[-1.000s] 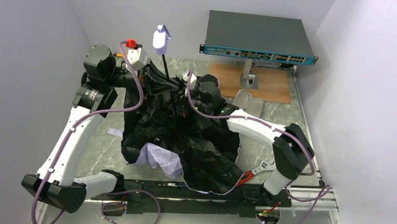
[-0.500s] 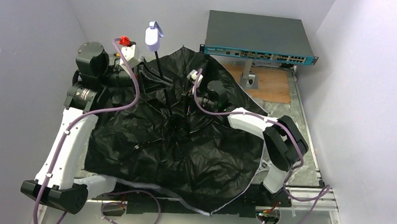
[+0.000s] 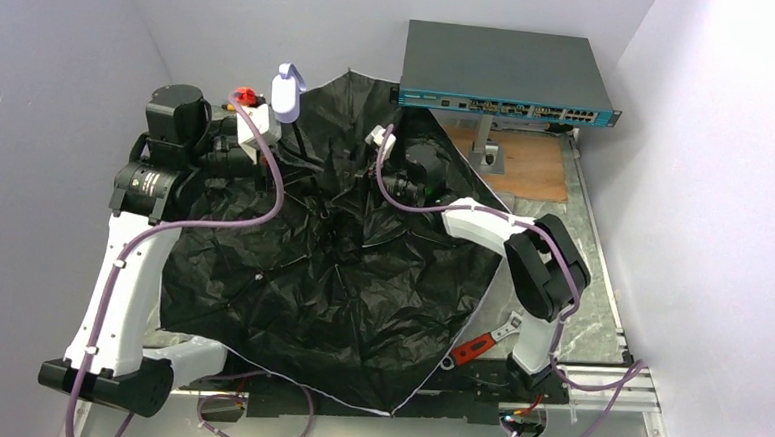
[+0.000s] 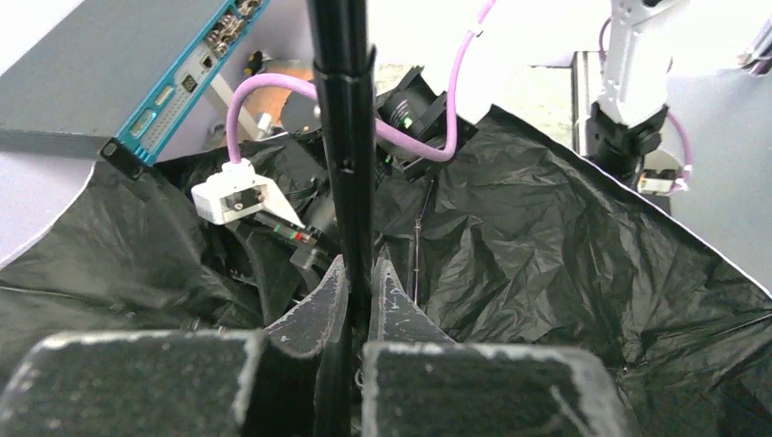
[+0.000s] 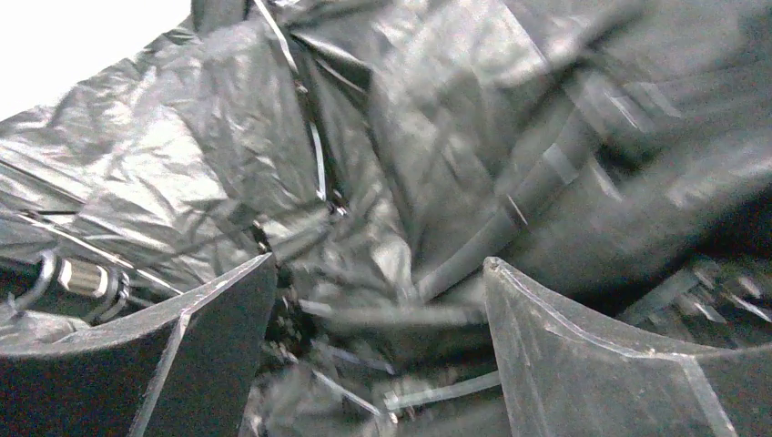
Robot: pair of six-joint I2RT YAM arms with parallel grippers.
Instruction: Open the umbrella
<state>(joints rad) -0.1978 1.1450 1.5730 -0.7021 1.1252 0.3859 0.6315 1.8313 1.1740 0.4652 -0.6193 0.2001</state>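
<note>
The umbrella (image 3: 340, 286) lies spread wide across the table with its black lining up and a thin pale edge showing at the front. Its pale handle (image 3: 288, 93) stands up at the back left on the black shaft (image 4: 344, 137). My left gripper (image 4: 357, 273) is shut on that shaft, one finger on each side; from above, the left gripper (image 3: 279, 145) sits just below the handle. My right gripper (image 5: 380, 264) stands open over crumpled lining and thin metal ribs (image 5: 314, 155), holding nothing. From above, the right gripper (image 3: 393, 184) is right of the shaft.
A flat grey box with a teal front (image 3: 506, 70) stands on a post at the back right, over a wooden board (image 3: 532, 164). A red-handled adjustable wrench lies at the front right beside the canopy's edge. Pale walls close in on three sides.
The canopy has gone from a crumpled heap to a wide spread. My right gripper has opened and let go. The handle and my left gripper have shifted left.
</note>
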